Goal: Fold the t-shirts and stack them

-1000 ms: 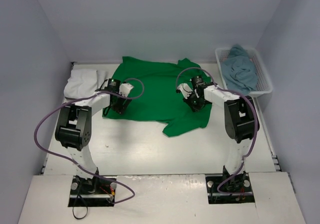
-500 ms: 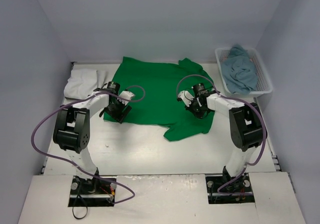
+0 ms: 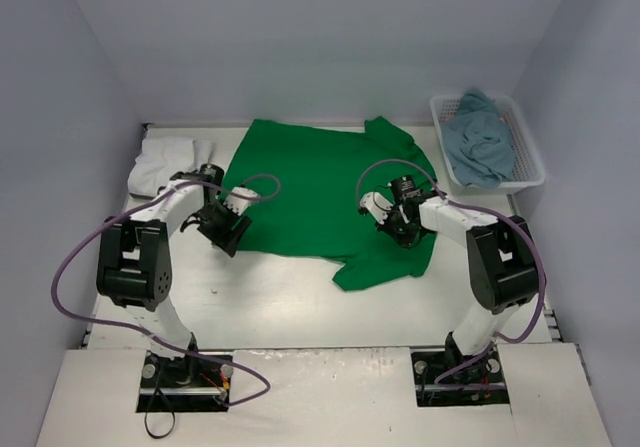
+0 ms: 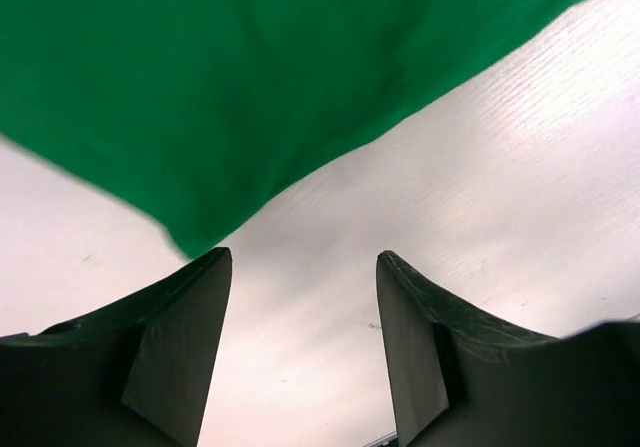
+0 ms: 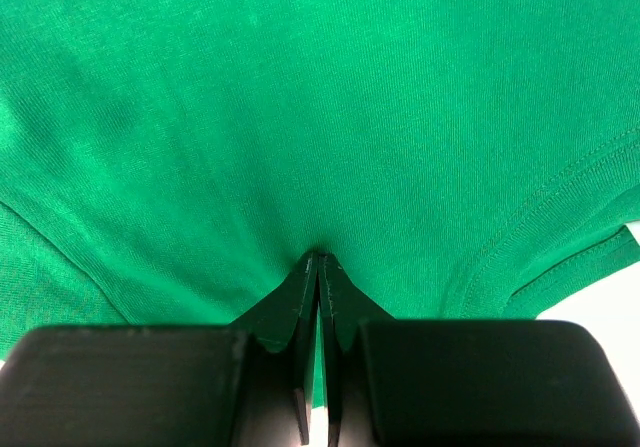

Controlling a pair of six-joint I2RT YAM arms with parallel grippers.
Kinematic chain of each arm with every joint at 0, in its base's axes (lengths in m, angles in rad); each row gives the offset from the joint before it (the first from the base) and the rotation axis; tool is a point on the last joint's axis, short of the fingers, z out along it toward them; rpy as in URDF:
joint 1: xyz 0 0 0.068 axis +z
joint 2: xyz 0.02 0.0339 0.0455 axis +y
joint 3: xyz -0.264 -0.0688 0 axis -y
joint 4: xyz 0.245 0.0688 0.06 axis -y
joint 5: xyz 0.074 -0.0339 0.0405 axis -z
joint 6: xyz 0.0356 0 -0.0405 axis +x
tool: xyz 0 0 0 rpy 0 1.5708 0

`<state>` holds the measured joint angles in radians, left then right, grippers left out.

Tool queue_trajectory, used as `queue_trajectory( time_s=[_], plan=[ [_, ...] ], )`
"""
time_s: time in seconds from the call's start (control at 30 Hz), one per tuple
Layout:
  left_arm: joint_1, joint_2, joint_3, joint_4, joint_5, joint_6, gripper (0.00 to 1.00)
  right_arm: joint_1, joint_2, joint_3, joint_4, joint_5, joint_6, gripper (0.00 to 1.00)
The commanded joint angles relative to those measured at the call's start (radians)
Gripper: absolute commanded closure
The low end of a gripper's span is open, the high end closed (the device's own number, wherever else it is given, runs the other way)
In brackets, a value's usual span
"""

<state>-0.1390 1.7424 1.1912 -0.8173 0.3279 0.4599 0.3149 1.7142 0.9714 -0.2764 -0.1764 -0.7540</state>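
so the right gripper (image 5: pixel 318 259) has its jaws pressed together, pinching a fold of the green t-shirt (image 3: pixel 310 182) near its right front corner. The left gripper (image 4: pixel 303 267) has its jaws spread with nothing between them, over bare table (image 3: pixel 280 297) just off the shirt's left front corner. The white t-shirt (image 3: pixel 160 162) is folded flat left of the green one, and the teal-blue t-shirt (image 3: pixel 478 147) sits in the basket (image 3: pixel 528 157) to its right.

Bright even light, soft shadows, top view sharp, green t-shirt (image 4: pixel 250 87) edge blurred in left wrist view, table (image 4: pixel 500 187) sheen
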Motion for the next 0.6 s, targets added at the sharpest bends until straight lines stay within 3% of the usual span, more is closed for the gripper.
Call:
queue_trajectory(
  time_s=[0.0, 0.1, 0.23, 0.37, 0.5, 0.57],
  plan=[
    [0.055, -0.101, 0.096, -0.045, 0.081, -0.007, 0.46, 0.001, 0.002, -0.071, -0.156, 0.015, -0.007, 1.0],
    [0.079, -0.118, 0.137, -0.028, 0.095, -0.033, 0.46, 0.0, -0.019, -0.091, -0.158, 0.014, -0.016, 1.0],
    [0.085, -0.126, 0.136, 0.116, 0.1, -0.115, 0.46, 0.001, -0.01, -0.076, -0.159, 0.0, 0.004, 1.0],
    [0.084, -0.038, 0.155, 0.207, 0.137, -0.156, 0.48, 0.006, -0.01, -0.056, -0.159, -0.002, 0.018, 1.0],
    [0.084, 0.113, 0.214, 0.165, 0.183, -0.168, 0.68, 0.009, -0.022, -0.045, -0.162, 0.0, 0.024, 1.0],
    [0.081, 0.146, 0.222, 0.167, 0.198, -0.171, 0.73, 0.009, -0.021, -0.043, -0.162, -0.003, 0.025, 1.0]
  ],
)
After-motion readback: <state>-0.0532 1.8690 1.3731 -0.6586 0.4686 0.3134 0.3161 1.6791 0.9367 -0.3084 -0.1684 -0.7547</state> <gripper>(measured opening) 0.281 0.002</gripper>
